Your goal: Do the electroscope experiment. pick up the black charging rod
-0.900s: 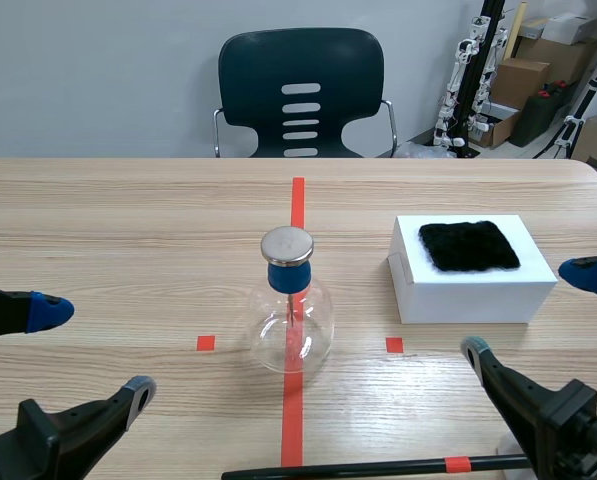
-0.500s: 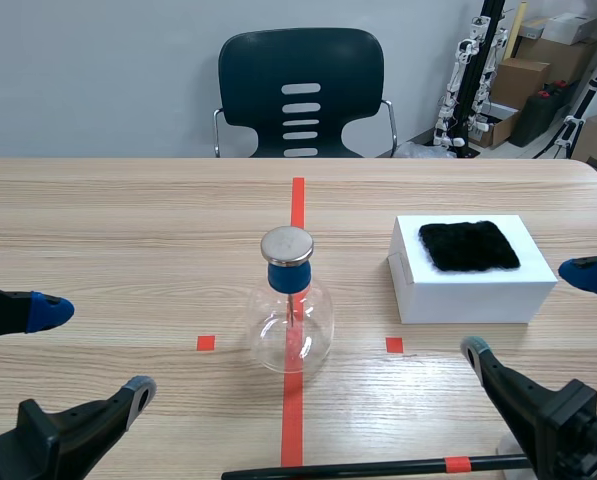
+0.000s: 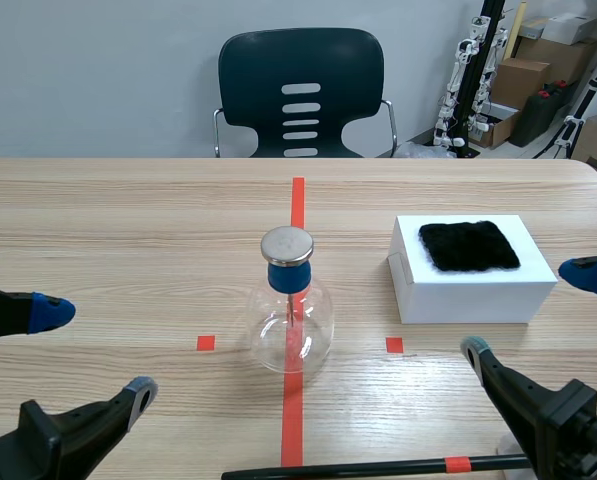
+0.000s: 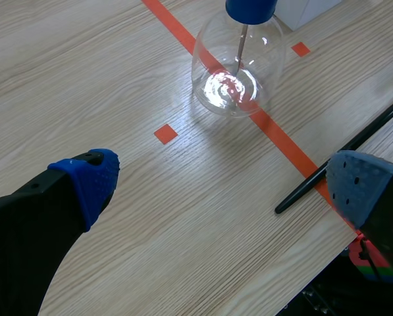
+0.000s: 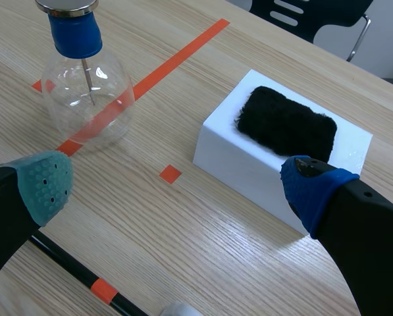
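The black charging rod [image 3: 378, 467], thin with a red band, lies along the table's near edge; it also shows in the left wrist view [image 4: 341, 157] and in the right wrist view [image 5: 78, 271]. The glass flask electroscope [image 3: 291, 312] with a blue stopper and metal disc stands on the centre tape line. My left gripper [image 3: 93, 355] hovers open at the near left, well left of the rod's end. My right gripper [image 3: 533, 315] is open at the near right, above the rod's banded end. Neither holds anything.
A white box [image 3: 475, 281] with a black fur patch [image 3: 469, 246] on top sits right of the flask. A dark chair [image 3: 300, 92] stands beyond the far edge. Cartons and gear fill the back right corner.
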`<action>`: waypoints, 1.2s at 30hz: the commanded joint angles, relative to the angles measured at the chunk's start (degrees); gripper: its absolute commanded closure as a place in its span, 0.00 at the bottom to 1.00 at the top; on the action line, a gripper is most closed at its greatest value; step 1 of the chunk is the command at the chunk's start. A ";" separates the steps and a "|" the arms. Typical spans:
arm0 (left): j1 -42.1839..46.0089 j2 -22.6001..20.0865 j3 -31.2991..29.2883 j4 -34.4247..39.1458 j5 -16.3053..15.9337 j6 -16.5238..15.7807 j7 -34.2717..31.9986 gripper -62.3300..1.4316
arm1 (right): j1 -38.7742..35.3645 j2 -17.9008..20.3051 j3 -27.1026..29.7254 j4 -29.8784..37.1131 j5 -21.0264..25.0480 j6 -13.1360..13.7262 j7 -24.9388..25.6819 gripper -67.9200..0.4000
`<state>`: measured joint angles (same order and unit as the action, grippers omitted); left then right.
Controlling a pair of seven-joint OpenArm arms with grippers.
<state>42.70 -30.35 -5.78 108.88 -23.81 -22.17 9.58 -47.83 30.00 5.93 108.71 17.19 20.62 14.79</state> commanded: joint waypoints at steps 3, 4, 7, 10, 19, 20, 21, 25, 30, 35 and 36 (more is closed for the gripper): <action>-0.02 -0.15 1.57 -1.31 1.55 -0.13 -3.93 0.00 | 0.22 0.28 0.55 0.74 0.79 -0.02 1.01 0.00; -0.02 -0.15 1.99 -1.92 2.36 -0.13 -4.87 0.00 | 0.22 0.28 0.55 0.74 0.79 -0.02 1.01 0.00; -0.04 -0.15 3.23 -4.02 2.86 -0.13 -7.23 0.00 | 0.22 0.28 0.55 0.74 0.79 -0.02 1.01 0.00; -0.04 -0.15 4.72 -6.08 4.04 -0.13 -10.10 0.00 | 0.22 0.28 0.55 0.74 0.79 -0.02 1.01 0.00; -0.96 -0.15 9.68 -13.70 9.99 -0.09 -20.28 0.00 | 0.22 0.28 0.55 0.74 0.79 -0.02 0.98 0.00; -1.53 -0.15 10.36 -14.78 10.10 -0.09 -20.98 0.00 | 0.22 0.28 0.55 0.74 0.79 0.00 0.98 0.00; -2.08 -0.15 11.06 -15.96 10.14 -0.09 -21.68 0.00 | 0.22 0.28 0.55 0.74 0.79 0.00 0.98 0.00; -4.68 -0.15 13.66 -20.83 10.23 -0.09 -25.31 0.00 | 0.20 0.28 0.55 0.74 0.57 0.02 0.98 0.00; -7.34 -0.13 17.42 -26.10 13.18 -0.09 -32.59 0.00 | 0.22 0.31 0.55 0.74 -2.99 0.02 -0.52 0.00; -9.60 0.81 20.83 -29.83 16.02 0.11 -39.12 0.00 | 0.55 0.50 0.52 0.85 -9.07 0.74 -2.45 0.00; -10.16 1.27 21.18 -30.38 16.06 0.24 -39.95 0.00 | 0.68 0.76 0.52 1.03 -10.12 1.57 -3.02 0.00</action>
<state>32.99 -29.80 15.75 77.47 -7.44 -22.13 -29.30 -47.64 30.02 5.93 108.71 6.83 21.89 11.55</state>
